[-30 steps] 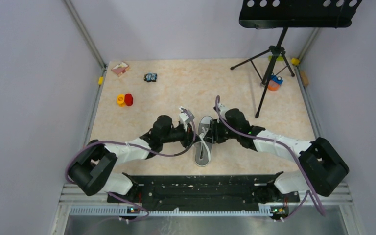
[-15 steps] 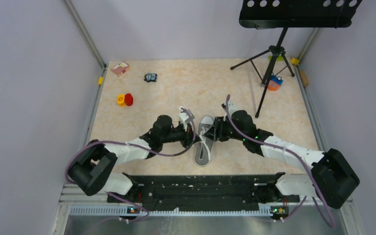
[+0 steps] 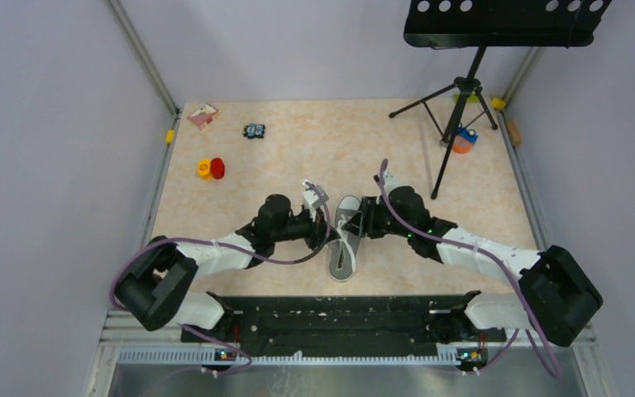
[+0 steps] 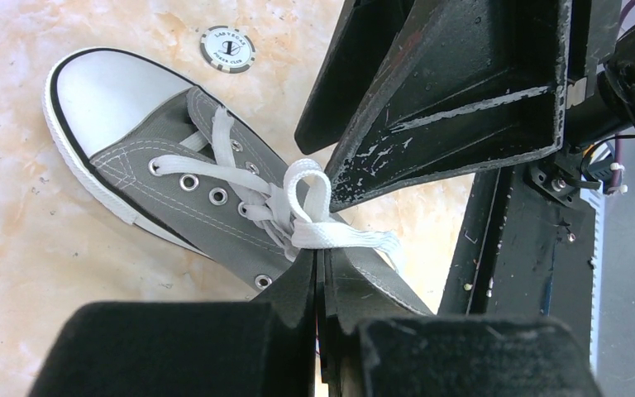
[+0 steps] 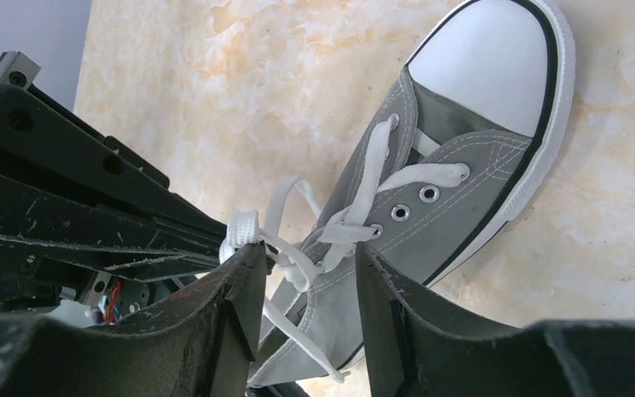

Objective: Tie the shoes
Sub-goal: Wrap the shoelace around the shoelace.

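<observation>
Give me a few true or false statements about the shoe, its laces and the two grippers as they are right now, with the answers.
1. The left gripper is shut on a white lace. True.
2. The right gripper is clamped shut. False: its jaws stand apart, with the laces between them.
3. The toe cap of the grey shoe is white. True.
4. A poker chip lies inside the shoe. False: it lies on the table, beside the toe.
</observation>
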Action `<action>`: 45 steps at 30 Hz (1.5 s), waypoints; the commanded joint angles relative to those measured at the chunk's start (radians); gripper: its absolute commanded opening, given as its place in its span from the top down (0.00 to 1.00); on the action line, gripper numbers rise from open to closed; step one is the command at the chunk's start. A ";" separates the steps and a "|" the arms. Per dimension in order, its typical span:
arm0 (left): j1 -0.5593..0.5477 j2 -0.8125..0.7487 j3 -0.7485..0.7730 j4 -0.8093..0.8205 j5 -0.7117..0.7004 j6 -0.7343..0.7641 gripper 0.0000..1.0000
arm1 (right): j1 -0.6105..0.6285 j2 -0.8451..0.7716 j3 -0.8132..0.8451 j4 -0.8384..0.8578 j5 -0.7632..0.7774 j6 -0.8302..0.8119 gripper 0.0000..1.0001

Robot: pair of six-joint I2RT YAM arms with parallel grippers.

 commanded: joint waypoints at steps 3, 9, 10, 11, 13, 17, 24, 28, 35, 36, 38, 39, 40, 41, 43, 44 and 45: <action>0.005 -0.005 0.024 0.033 0.023 -0.003 1.00 | 0.009 -0.030 -0.035 0.042 -0.034 0.000 0.58; 0.005 -0.013 0.018 0.031 0.016 -0.005 1.00 | 0.009 -0.028 -0.073 0.077 -0.080 -0.001 0.67; 0.005 -0.014 0.017 0.031 0.016 -0.005 1.00 | 0.009 -0.029 -0.076 0.091 -0.092 -0.001 0.67; 0.005 -0.014 0.018 0.031 0.014 -0.005 1.00 | 0.010 -0.027 -0.076 0.100 -0.106 -0.005 0.66; 0.004 -0.014 0.020 0.029 0.013 -0.003 1.00 | 0.013 -0.022 -0.069 0.108 -0.120 -0.013 0.66; 0.005 -0.015 0.023 0.025 0.014 -0.001 1.00 | 0.021 0.002 -0.040 0.113 -0.126 -0.024 0.65; 0.005 -0.025 0.022 0.020 0.014 -0.002 1.00 | 0.026 0.069 -0.001 0.121 -0.128 -0.039 0.66; 0.005 -0.028 0.019 0.017 0.018 -0.002 1.00 | 0.026 0.084 0.010 0.128 -0.117 -0.045 0.67; 0.004 -0.034 0.017 0.012 0.020 -0.002 1.00 | 0.026 0.081 0.018 0.125 -0.065 -0.037 0.75; 0.004 -0.035 0.016 0.011 0.022 -0.002 1.00 | 0.026 0.077 0.018 0.126 -0.060 -0.035 0.75; 0.005 -0.034 0.015 0.010 0.024 -0.002 1.00 | 0.026 0.072 0.019 0.125 -0.055 -0.033 0.75; 0.005 -0.032 0.013 0.010 0.024 -0.002 1.00 | 0.026 0.071 0.021 0.122 -0.056 -0.032 0.75; 0.005 -0.032 0.013 0.010 0.024 -0.003 1.00 | 0.026 0.074 0.026 0.119 -0.057 -0.031 0.74; 0.004 -0.030 0.012 0.011 0.025 -0.005 1.00 | 0.026 0.077 0.030 0.115 -0.059 -0.031 0.74; 0.005 -0.027 0.012 0.012 0.028 -0.008 1.00 | 0.026 0.081 0.035 0.115 -0.061 -0.032 0.74; 0.005 -0.027 0.012 0.014 0.031 -0.009 1.00 | 0.026 0.083 0.036 0.115 -0.060 -0.033 0.75; 0.004 -0.026 0.012 0.015 0.031 -0.009 1.00 | 0.026 0.084 0.038 0.114 -0.059 -0.033 0.76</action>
